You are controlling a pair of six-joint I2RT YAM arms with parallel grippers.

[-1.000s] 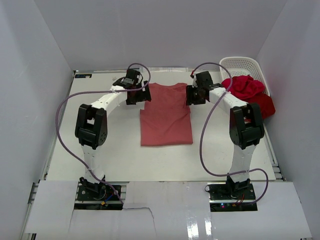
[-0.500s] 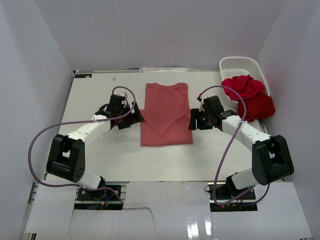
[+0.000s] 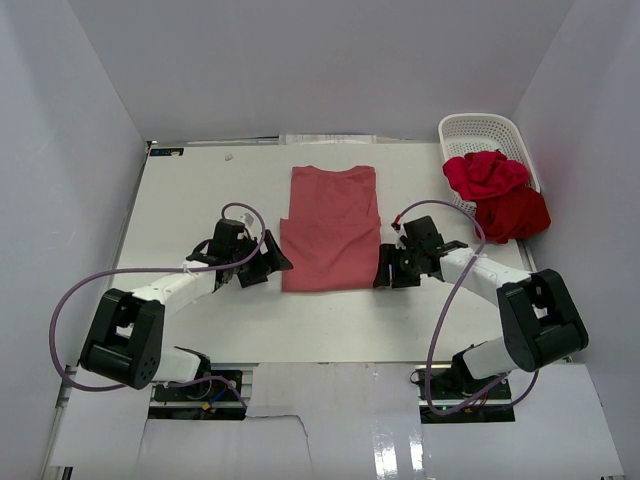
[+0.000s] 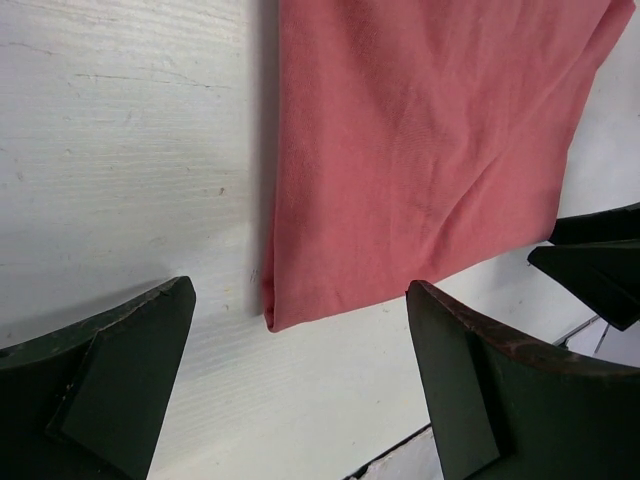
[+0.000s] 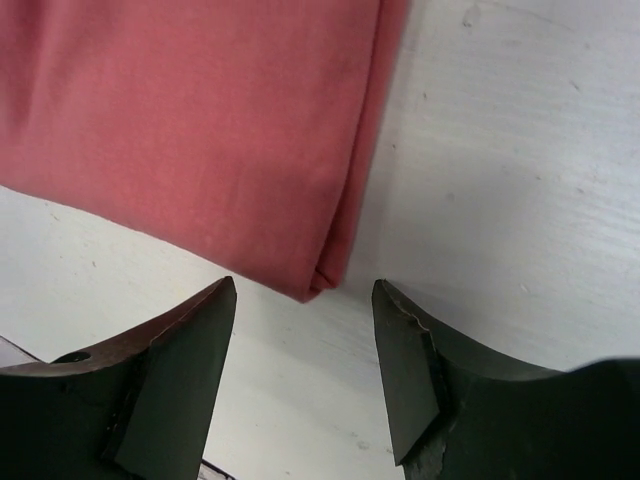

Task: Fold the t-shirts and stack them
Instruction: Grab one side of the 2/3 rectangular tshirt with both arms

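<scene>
Salmon-red t-shirt (image 3: 332, 228): you have it folded into a long rectangle, lying flat on the desk (image 3: 190, 200) about midway between the left and right edges. Its far part is slightly narrower than its near part.
Left gripper (image 3: 268, 262): it sits low just beside the shirt's near-left corner. Your left wrist view shows the fingers (image 4: 110, 390) spread wide, with that folded corner in the gap between them and nothing clamped.
Right gripper (image 3: 385, 270): it sits low just beside the shirt's near-right corner. Your right wrist view shows the fingers (image 5: 170, 380) apart, the corner lying between them on the desk, ungripped.
Crimson t-shirt (image 3: 485, 175): bunched up toward the far-right corner, draped over the near rim of the basket.
Darker red t-shirt (image 3: 515, 215): crumpled by the right edge, touching the crimson one on its near side.
White lattice basket (image 3: 480, 128): in the far-right corner, its near end covered by red cloth.
</scene>
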